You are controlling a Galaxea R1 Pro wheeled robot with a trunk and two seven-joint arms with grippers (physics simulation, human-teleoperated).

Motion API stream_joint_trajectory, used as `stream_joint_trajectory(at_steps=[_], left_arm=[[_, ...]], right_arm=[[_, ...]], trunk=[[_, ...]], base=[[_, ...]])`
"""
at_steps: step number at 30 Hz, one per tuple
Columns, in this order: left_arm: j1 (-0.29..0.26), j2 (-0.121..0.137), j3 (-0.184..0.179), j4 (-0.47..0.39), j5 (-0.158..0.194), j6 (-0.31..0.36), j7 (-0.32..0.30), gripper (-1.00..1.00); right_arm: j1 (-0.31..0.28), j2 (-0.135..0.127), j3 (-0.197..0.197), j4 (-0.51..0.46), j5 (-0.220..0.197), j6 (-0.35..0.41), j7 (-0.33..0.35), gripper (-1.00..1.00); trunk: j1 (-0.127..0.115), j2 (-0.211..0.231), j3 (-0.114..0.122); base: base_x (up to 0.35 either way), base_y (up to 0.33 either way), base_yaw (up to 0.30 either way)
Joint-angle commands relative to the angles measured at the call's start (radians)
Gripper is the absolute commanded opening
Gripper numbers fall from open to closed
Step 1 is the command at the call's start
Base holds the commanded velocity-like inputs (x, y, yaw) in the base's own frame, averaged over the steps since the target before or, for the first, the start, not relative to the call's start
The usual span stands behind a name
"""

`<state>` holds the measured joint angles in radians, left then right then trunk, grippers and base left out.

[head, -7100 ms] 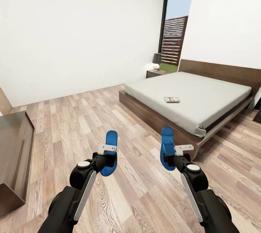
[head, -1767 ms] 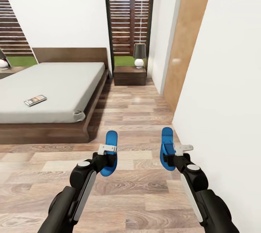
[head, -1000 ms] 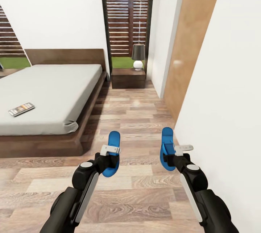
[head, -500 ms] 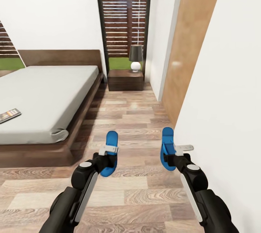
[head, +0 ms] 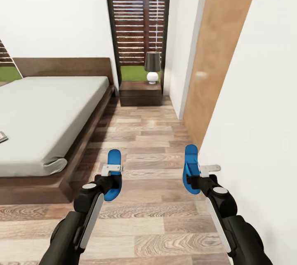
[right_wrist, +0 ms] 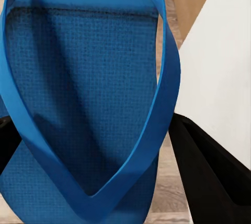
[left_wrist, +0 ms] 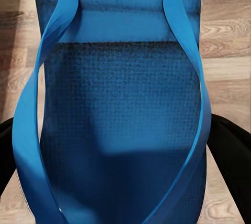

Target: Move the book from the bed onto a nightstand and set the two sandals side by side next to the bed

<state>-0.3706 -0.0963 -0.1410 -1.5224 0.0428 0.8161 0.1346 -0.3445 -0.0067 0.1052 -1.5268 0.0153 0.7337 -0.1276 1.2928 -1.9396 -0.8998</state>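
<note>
The bed point(head: 49, 120) is seen at the left, the nightstand point(head: 140, 93) behind its far corner with a lamp point(head: 152, 67) on it, and a wall point(head: 255, 104) at the right.

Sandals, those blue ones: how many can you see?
2. One sandal is held in the left gripper; the other sandal is held in the right gripper, above the wood floor beside the bed.
</note>
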Motion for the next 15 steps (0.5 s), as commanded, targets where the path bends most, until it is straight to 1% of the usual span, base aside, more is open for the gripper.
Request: stream_joint_trajectory(at_steps=[1,4,11,15], left_arm=[[-0.001,0.0,-0.001,-0.001,0.004,0.005,0.008,-1.0],[-0.001,0.0,-0.002,-0.001,0.004,0.004,0.008,-1.0],[-0.001,0.0,-0.003,-0.001,0.003,0.004,0.008,-1.0],[-0.001,0.0,-0.004,-0.001,0.003,0.004,0.008,-1.0]], right_arm=[[-0.001,-0.001,0.002,-0.001,0.001,0.006,-0.004,-1.0],[-0.001,-0.001,0.003,-0.001,0.002,0.006,-0.004,-1.0],[-0.001,-0.001,0.003,-0.001,0.003,0.006,-0.004,-1.0],[-0.001,-0.001,0.004,-0.001,0.003,0.006,-0.004,-1.0]], trunk=[[0.0,0.0,-0.001],[0.0,0.0,-0.001],[0.0,0.0,-0.001],[0.0,0.0,-0.001]], base=[[0.34,-0.007,0.0],[0.341,-0.003,0.096],[0.341,-0.001,0.222],[0.341,0.001,0.083]])
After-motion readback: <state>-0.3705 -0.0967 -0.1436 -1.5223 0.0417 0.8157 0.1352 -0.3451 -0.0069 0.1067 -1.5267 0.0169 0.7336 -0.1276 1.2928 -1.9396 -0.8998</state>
